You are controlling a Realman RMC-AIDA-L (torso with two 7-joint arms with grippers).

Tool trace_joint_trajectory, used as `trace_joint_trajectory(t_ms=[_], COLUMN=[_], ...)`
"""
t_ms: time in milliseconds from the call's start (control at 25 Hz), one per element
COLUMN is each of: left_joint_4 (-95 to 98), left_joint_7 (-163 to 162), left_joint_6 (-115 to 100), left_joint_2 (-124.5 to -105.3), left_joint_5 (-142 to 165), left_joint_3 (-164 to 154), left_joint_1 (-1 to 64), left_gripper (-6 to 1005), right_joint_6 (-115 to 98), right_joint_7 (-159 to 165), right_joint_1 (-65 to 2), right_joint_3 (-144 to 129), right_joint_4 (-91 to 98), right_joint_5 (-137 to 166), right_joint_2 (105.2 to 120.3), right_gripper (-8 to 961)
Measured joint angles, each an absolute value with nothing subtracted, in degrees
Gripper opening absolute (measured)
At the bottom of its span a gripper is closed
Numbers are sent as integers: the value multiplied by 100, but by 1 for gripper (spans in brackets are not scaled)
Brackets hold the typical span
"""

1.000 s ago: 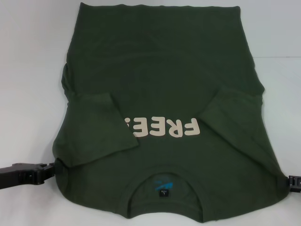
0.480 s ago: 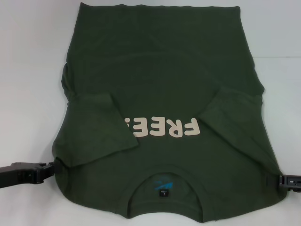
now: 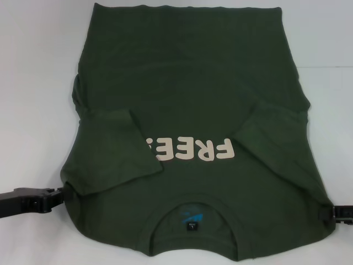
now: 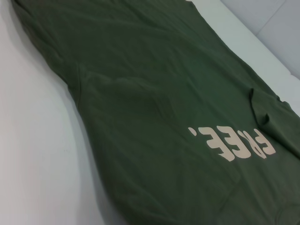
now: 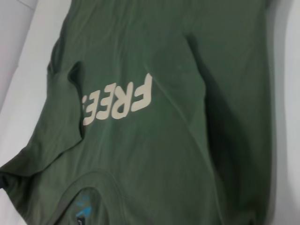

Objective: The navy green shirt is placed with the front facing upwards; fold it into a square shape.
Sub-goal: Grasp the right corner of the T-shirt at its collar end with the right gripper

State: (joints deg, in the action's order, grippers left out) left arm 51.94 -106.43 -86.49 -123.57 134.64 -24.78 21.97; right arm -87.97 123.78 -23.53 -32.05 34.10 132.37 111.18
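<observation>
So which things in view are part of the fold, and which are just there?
Part of the job:
- shirt, face up, both sleeves folded inward
- left gripper, at the shirt's left shoulder edge
- right gripper, at its right shoulder edge

Just there:
- white table, nothing else on it

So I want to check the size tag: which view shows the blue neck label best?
The head view: the blue neck label sits unobstructed inside the collar of the navy green shirt. The right wrist view shows it cut off at the picture's edge; the left wrist view misses it.
</observation>
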Motion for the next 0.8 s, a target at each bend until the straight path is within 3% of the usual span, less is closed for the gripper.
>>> trace_joint_trajectory(t_ms=[360,480,680,800], left_joint_4=[5194,5194,5199,5216], left_joint_7=[-10654,-10660,-10771,-10946], left_joint_6=[-8648,-8648,-8721,-8825], left_joint_2=[-12348,-12348,-12340,-12337], left_joint_5=[13464,13464,13463,13460], left_joint_3=[-2478,-2478,-2478,-2477], left_joint_1=[2227,2235,2245,2250], left_gripper=[31,31,32,32], right_joint_6=[-8717,-8717,-8715,-8728], right_joint_7=[12470,12457,12402,12273], right_joint_1=[-2352,-2325,-2257,-2190], right_joint_3=[-3193,-3178,-3142,-3053], right_joint_4=[3418,3419,3419,3418], right_joint_5=[13323,13324,13315,13276], right_joint_2=[11110,11117,11128,11135], right_gripper=[490,241,42,43])
